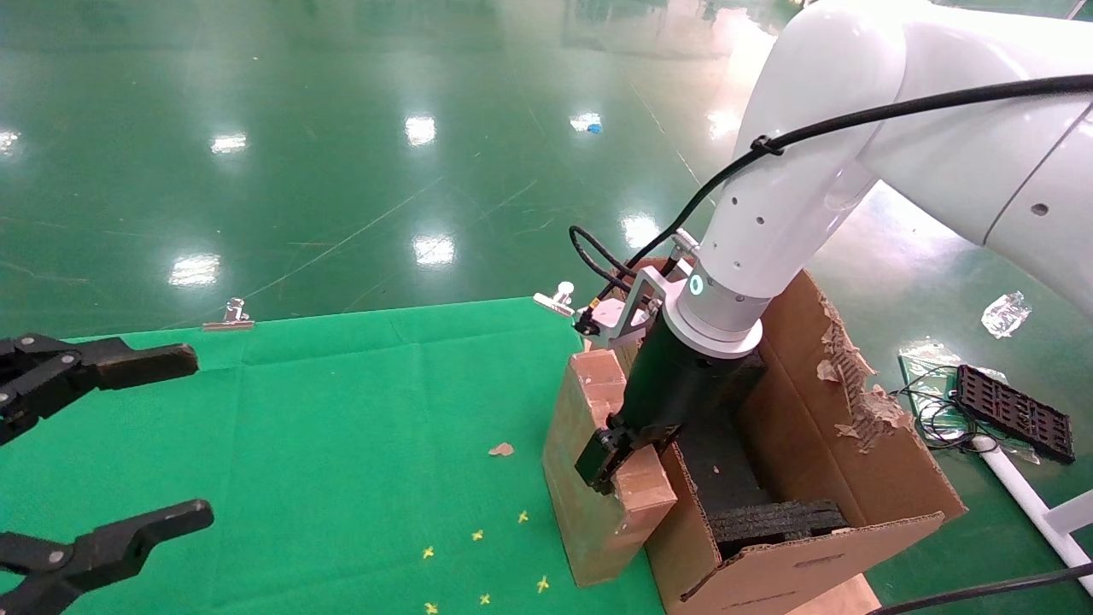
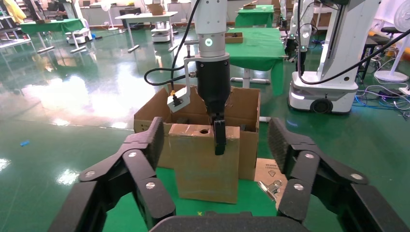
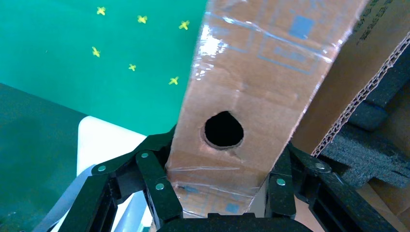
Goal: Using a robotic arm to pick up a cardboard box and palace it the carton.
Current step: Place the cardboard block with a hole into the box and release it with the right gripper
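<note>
The small cardboard box (image 1: 585,512) stands upright on the green table (image 1: 341,410), against the outer wall of the large carton (image 1: 854,461). My right gripper (image 1: 628,461) on the white robotic arm (image 1: 794,188) comes down from above and is closing on the box's top end, one finger at each broad face. The right wrist view shows the box (image 3: 261,63) with its round hole between the fingers (image 3: 154,186). The left wrist view shows the box (image 2: 205,164), the right gripper (image 2: 219,140) and the carton (image 2: 150,111). My left gripper (image 1: 171,444) is open and empty at the table's left.
Black foam padding (image 1: 777,517) lies inside the carton, whose right flap is torn. Metal clips (image 1: 229,316) (image 1: 555,299) hold the cloth at the far edge. A paper scrap (image 1: 501,448) and yellow marks (image 1: 478,535) lie on the cloth. A black tray (image 1: 1012,410) lies on the floor.
</note>
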Controlling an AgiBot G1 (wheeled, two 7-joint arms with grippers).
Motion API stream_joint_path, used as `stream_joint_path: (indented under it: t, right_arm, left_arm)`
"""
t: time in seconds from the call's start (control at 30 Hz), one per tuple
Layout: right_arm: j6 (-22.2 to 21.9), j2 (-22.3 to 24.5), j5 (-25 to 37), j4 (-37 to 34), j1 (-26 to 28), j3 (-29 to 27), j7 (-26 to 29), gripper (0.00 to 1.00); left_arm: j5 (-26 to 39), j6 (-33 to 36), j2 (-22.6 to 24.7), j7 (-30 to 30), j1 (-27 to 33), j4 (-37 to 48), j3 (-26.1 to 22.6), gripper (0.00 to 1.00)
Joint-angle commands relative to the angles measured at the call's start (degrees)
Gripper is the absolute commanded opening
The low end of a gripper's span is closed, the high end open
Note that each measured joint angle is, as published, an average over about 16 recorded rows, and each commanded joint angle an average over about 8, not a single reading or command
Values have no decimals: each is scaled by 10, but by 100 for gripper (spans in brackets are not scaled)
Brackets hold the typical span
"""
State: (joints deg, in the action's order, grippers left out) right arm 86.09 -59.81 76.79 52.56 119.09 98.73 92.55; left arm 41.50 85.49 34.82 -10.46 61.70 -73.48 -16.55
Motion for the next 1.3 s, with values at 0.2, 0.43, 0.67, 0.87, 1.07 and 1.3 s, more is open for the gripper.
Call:
stream_joint_path:
  t: [0.2,0.43,0.67,0.87,1.07,1.3]
  right_arm:
    - [-8,10,0,6,12,-7,-18,0]
    - [-53,73,-5,37,67,-49,-99,0]
    - [-95,166,-12,46,136,-100,-192,0]
    - [-89,213,28,22,187,-104,-213,0]
    - [-65,250,80,2,207,-84,-205,0]
    - [-46,274,99,-24,175,-58,-188,0]
  left_arm:
    - [0,0,0,0,0,0,0,0]
    - [0,0,0,0,0,0,-1,0]
    - [-1,0,0,0,0,0,-1,0]
    - [-1,0,0,0,0,0,-1,0]
    - [-1,-1,0,1,0,0,-1,43]
    - [-1,-1,-1,1,0,0,-1,100]
